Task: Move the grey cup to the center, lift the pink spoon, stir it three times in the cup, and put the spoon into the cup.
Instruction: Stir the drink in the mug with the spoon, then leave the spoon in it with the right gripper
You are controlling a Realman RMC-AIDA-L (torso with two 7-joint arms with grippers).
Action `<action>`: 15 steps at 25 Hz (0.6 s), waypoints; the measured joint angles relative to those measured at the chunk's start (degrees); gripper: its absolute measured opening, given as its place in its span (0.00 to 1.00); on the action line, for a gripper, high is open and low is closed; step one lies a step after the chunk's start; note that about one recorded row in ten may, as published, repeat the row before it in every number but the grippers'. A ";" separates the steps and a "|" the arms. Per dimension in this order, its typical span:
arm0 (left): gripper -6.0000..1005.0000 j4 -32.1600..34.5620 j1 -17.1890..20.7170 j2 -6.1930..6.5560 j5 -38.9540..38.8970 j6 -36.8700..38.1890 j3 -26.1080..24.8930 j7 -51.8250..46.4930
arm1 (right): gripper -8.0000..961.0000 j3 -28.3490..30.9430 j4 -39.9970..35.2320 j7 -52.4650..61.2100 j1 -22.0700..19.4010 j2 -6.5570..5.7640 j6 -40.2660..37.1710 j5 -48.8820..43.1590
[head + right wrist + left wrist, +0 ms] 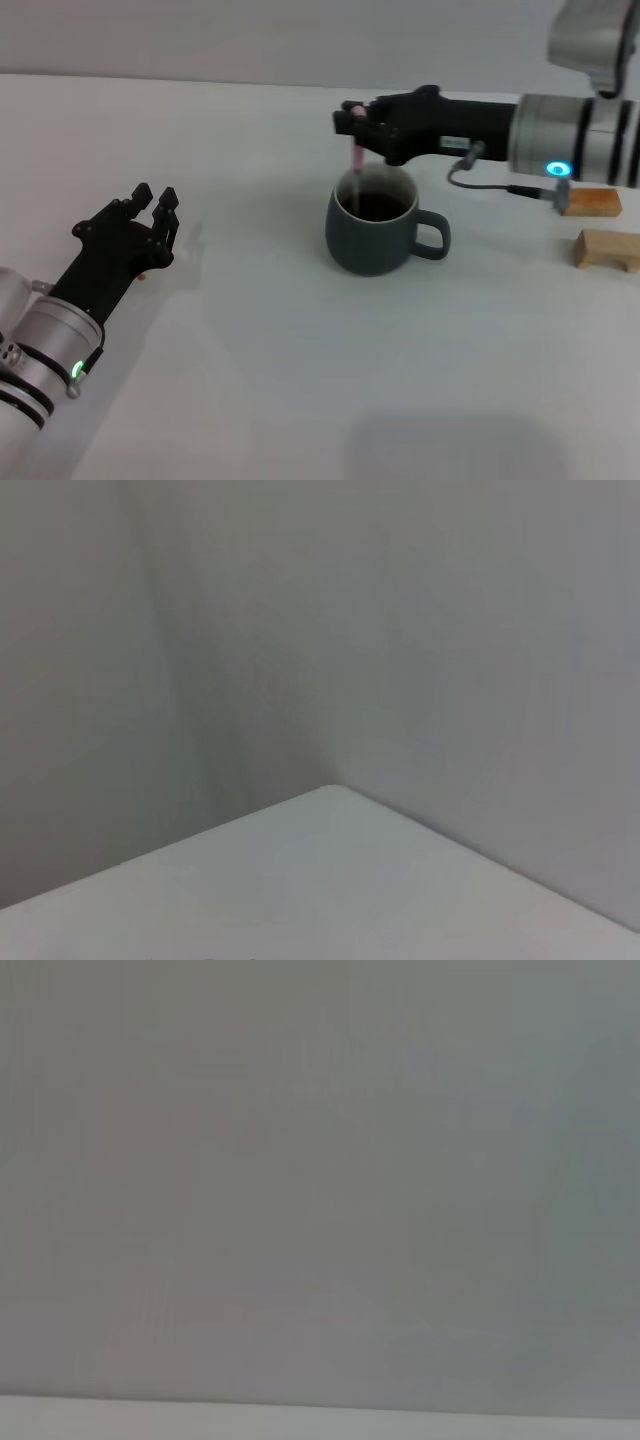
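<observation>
The grey cup [376,226] stands near the middle of the table in the head view, its handle to the right and dark liquid inside. Just above its far-left rim my right gripper [353,128] is shut on the pink spoon [357,162], which hangs upright with its lower end dipping into the cup. My left gripper [155,208] rests low at the left of the table, far from the cup, with nothing in it. Neither wrist view shows the cup or the spoon.
Two small tan wooden blocks [592,203] [607,249] lie at the right edge, under and in front of my right forearm. The right wrist view shows only a white table corner [330,792] against a grey wall.
</observation>
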 joint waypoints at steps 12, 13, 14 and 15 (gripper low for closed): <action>0.30 0.59 -1.51 -0.08 -0.21 -1.29 -0.13 0.00 | 0.15 0.82 -3.92 2.69 -6.09 -1.10 1.27 -0.10; 0.30 0.59 -1.63 -0.09 -0.21 -1.33 -0.13 0.00 | 0.15 0.86 -3.86 2.69 -6.11 -1.16 1.77 -0.10; 0.30 0.59 -1.72 -0.10 -0.22 -1.38 -0.13 0.00 | 0.15 0.90 -3.88 2.69 -6.07 -1.22 2.27 -0.10; 0.30 0.59 -1.81 -0.12 -0.22 -1.43 -0.13 0.00 | 0.15 0.92 -3.91 2.57 -5.95 -1.24 2.71 -0.10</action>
